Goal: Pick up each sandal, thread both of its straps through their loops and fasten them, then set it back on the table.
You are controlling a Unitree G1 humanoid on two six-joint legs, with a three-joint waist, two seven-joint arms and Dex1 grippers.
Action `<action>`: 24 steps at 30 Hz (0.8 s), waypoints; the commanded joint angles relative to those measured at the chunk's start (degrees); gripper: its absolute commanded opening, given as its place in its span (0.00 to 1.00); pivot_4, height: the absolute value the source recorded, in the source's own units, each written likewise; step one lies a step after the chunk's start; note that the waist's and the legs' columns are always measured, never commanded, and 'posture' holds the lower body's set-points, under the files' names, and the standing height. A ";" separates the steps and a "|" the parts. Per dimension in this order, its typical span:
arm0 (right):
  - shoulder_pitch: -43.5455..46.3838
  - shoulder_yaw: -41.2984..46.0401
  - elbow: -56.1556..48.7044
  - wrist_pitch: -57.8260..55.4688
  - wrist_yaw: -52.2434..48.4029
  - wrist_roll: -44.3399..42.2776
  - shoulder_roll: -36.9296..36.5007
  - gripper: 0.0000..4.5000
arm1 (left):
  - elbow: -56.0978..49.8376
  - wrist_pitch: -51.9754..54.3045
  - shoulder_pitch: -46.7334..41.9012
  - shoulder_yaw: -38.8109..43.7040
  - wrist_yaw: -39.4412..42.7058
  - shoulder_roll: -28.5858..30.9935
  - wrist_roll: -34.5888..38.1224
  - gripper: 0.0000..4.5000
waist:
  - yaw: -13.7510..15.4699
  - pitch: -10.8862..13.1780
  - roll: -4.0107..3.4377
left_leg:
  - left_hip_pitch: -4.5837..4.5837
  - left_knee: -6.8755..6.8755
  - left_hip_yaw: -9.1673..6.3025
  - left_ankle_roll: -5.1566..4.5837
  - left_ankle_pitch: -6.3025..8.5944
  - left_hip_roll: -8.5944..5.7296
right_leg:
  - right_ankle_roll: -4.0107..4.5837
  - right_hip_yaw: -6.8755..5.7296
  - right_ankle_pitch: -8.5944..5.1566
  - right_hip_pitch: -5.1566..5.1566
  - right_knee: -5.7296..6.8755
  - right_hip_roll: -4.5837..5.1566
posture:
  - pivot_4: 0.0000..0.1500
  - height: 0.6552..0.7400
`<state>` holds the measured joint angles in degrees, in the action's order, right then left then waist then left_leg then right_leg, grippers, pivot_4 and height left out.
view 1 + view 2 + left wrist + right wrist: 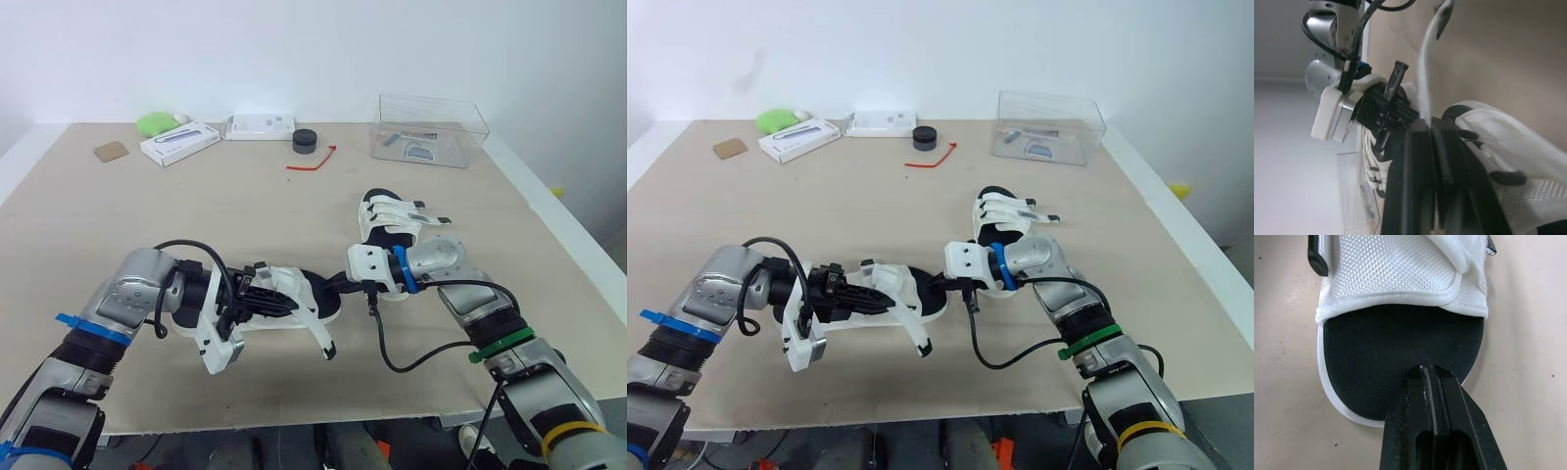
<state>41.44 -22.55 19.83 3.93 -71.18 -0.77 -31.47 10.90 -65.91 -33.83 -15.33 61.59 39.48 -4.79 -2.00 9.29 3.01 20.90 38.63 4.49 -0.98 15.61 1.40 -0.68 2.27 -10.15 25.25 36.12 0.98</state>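
Note:
The near sandal (299, 297), white mesh with a black footbed, lies sideways on the table (245, 206) between my two grippers. My left gripper (258, 294) is shut on one of its white straps (1426, 73), which runs out past the fingers. A loose strap end (321, 338) hangs toward the table's front edge. My right gripper (339, 287) is shut, empty, over the sandal's toe edge (1415, 357), fingertips on the black sole. The second sandal (390, 219) rests on the table just behind my right wrist, several straps lying across it.
A clear plastic box (431, 128) stands at the back right. Along the back sit a black puck (305, 140), a red tie (312, 162), two white boxes (179, 142) (260, 125), a green object (155, 122) and a brown card (111, 151).

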 commanded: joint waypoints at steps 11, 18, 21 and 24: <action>-1.78 -1.60 2.48 -0.24 -0.48 3.75 -1.37 0.00 | -15.21 38.19 1.86 4.00 -0.09 8.99 17.29 0.61 | 0.04 0.02 -0.04 | 0.00 -0.02 0.09 0.00 0.01 0.14 | -0.03 0.15 -0.03 0.06 0.01 -0.41 | 1.00 1.00; -1.42 -1.92 3.39 0.64 -1.16 3.76 -1.02 0.00 | -29.57 87.55 14.63 14.15 1.06 24.11 47.70 0.61 | -0.01 0.07 -0.07 | -0.03 -0.07 -0.01 0.01 0.01 0.28 | 0.03 0.15 -0.14 0.09 0.03 -0.65 | 1.00 1.00; -1.12 -2.08 3.94 1.04 -1.28 3.90 -0.58 0.00 | -36.49 102.55 22.98 19.19 -0.65 27.92 62.94 0.61 | 0.23 0.09 -0.11 | -0.07 -0.12 -0.06 0.02 0.02 0.27 | 0.02 0.11 -0.23 0.08 0.04 -0.65 | 1.00 1.00; -0.84 -2.22 4.42 1.32 -1.36 4.01 -0.21 0.00 | -42.55 109.17 29.54 21.41 -5.54 26.37 72.58 0.61 | 0.19 0.12 -0.17 | -0.18 -0.14 0.04 0.10 0.07 0.27 | 0.04 0.15 -0.26 0.05 0.04 -0.58 | 1.00 1.00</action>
<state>41.68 -22.61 21.09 6.22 -72.38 -0.74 -31.15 -27.78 39.97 -5.36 3.62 58.51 66.34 61.83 -1.81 9.41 2.85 20.69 38.46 4.54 -0.88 15.68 1.67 -0.64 2.43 -10.42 25.29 36.16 0.42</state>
